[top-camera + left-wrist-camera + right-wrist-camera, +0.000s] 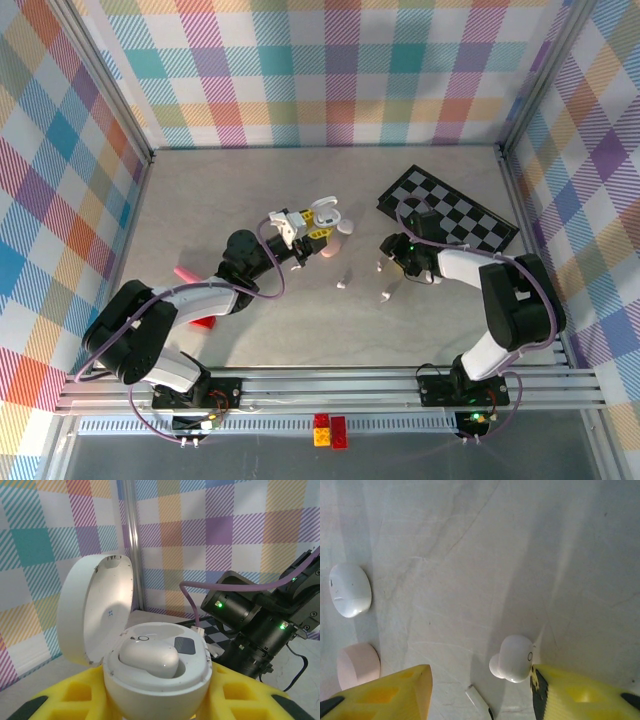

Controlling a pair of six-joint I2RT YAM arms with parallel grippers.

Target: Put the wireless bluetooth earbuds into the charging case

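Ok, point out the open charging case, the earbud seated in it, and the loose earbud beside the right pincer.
charging case [155, 692], left wrist view, front of base.
seated earbud [148, 659], left wrist view, rounded top.
loose earbud [516, 656], right wrist view, bulb body.

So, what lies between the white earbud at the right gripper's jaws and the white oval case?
Nothing: in the right wrist view the table between the earbud and the white oval case is bare. The pink case sits off that line.
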